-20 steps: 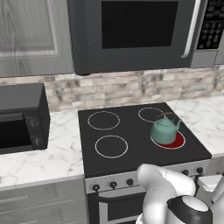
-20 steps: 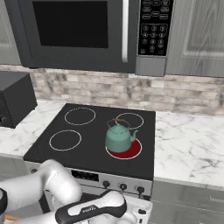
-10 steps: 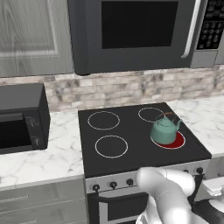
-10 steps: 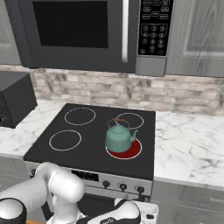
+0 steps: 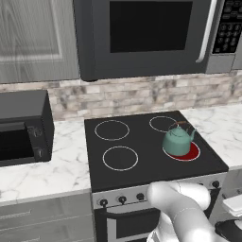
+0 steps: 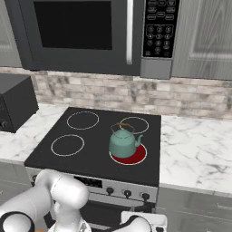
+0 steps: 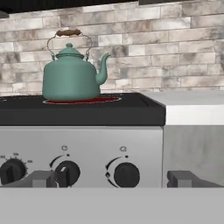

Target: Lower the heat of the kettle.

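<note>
The teal-green kettle (image 5: 178, 140) (image 6: 123, 141) (image 7: 72, 76), with a brown arched handle, stands upright on the glowing red front right burner (image 5: 189, 153) (image 6: 133, 156) of the black stove (image 5: 142, 163). In the hand view my gripper (image 7: 111, 179) is open and empty. It hangs low in front of the stove's grey control panel (image 7: 87, 148), level with the knobs and apart from them. Two dark knobs lie between its fingertips (image 7: 41, 178): one (image 7: 66, 173) with a white pointer mark, below the kettle, and one (image 7: 126, 174) to its right. A third knob (image 7: 12, 170) sits further left.
A microwave (image 5: 146, 33) hangs over the stove and a dark toaster oven (image 5: 21, 127) stands on the marble counter (image 5: 52, 165) to the left. More counter (image 6: 195, 149) runs to the right. My white arm (image 5: 184, 208) (image 6: 59, 195) bends low in front of the oven door.
The arm has shifted slightly, the hand staying low in front of the knob panel. Kettle and base have not moved.
</note>
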Motion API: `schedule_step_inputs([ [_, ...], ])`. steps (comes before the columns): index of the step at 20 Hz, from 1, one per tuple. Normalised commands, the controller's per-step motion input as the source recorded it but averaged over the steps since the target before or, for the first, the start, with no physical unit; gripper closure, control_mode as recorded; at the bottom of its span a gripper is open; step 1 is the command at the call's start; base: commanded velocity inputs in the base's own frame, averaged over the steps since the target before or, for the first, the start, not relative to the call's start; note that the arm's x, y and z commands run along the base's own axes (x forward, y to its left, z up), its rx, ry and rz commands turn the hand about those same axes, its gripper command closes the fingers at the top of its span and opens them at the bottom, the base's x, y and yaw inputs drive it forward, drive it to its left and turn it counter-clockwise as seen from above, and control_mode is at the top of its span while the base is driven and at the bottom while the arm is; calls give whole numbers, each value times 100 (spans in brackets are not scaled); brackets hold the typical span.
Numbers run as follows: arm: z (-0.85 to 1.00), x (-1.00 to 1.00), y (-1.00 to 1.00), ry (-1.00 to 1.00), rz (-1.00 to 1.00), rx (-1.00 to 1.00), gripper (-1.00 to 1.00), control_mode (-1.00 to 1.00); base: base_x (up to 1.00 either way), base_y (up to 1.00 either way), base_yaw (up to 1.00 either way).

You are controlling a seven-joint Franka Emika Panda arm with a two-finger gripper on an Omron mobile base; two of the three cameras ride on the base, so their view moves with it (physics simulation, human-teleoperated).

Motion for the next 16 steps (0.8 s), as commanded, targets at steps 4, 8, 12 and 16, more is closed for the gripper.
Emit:
schedule_step_inputs([
  [4, -5, 8, 19, 0, 0, 0, -100, -100, 0, 0, 0],
  [8, 0, 13, 23, 2, 0, 0, -100, -100, 0, 0, 0],
  [12, 0, 11, 5, 2, 0, 0, -100, -100, 0, 0, 0],
  [16, 0, 10, 0, 0, -1, 0, -100, -100, 0, 0, 0],
])
